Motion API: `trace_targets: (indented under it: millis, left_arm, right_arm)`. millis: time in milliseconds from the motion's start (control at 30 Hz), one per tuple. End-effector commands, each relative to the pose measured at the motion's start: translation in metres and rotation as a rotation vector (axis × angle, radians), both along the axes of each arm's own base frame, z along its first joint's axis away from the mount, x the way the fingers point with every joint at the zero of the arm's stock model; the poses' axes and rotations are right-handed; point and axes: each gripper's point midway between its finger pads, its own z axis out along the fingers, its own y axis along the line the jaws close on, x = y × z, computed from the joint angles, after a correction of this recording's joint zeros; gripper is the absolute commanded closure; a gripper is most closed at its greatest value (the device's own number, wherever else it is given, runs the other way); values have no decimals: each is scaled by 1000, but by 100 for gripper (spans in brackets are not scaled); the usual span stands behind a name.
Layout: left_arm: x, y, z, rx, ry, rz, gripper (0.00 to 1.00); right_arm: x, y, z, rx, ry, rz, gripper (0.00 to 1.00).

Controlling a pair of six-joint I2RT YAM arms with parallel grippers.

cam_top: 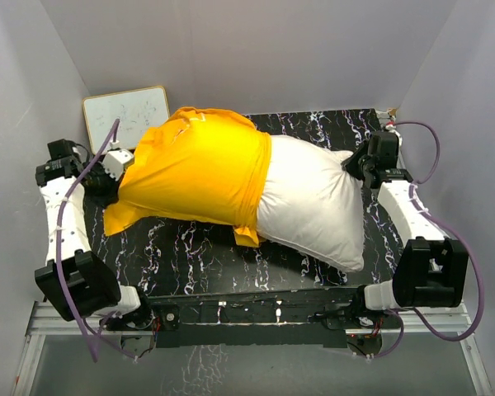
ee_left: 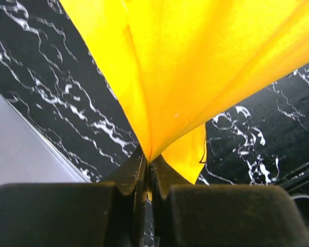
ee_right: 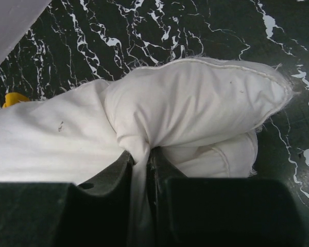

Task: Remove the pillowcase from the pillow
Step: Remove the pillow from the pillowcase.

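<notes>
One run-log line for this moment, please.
left gripper: shut on pillowcase | right gripper: shut on pillow | pillowcase: over roughly half the pillow | removal: not yet done

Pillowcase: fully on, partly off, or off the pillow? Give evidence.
Partly off: the pillowcase covers only the left part of the pillow; the right part lies bare.

Robot lab rig, white encl. walls (cam_top: pixel 231 49), blk marble table (cam_top: pixel 198 256), whiteboard (cam_top: pixel 125 115)
</notes>
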Motion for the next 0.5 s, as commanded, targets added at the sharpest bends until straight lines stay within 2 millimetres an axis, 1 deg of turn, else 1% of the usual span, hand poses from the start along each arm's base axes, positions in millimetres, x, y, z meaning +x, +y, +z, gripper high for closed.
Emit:
trace_targets:
  millis: [0,67,100,133,167,200,233,300,333,367,400,433,467]
  left_arm:
    - [-22,72,7,191,23,101,100]
    - [-23,92,7,210,6,150,100]
    - [-23,96,3,195,17,160,100]
    - [-24,93,2,166,30,157,100]
    - [-25,85,2,121,41,150,100]
    - [-25,73,6,57,38,143,100]
    - [-21,57,17,-8,23,131,100]
    - [-16,23,29,-113,36,109,100]
    - [-13,6,34,-126,45,77,100]
    - [-10,-12,40,-140,48,68,100]
    - [-5,-28,47,-146,34,49,100]
    - [0,-42,55,-157,14,40,100]
    - [6,-54,63,-166,-5,26,100]
  right_arm:
    - [11,-70,22,-77,-40,-220,92]
    - [14,-83,28,-42,-57,-237,92]
    - [17,-84,34,-30,-65,-228,92]
    - [21,-77,40,-22,-72,-184,92]
    - [23,-67,46,-22,-71,-141,88]
    - [23,-55,52,-49,-70,-114,59]
    - [22,-43,61,-97,-79,-95,35]
    - [11,-23,79,-169,-101,-56,5]
    - [0,-17,85,-175,-105,-43,2]
    - [-15,-12,98,-160,-132,-30,2]
    - [-27,-9,94,-146,-120,-21,2]
    - [-47,-8,104,-136,-153,-25,2]
    - [-63,1,106,-135,-170,3,2]
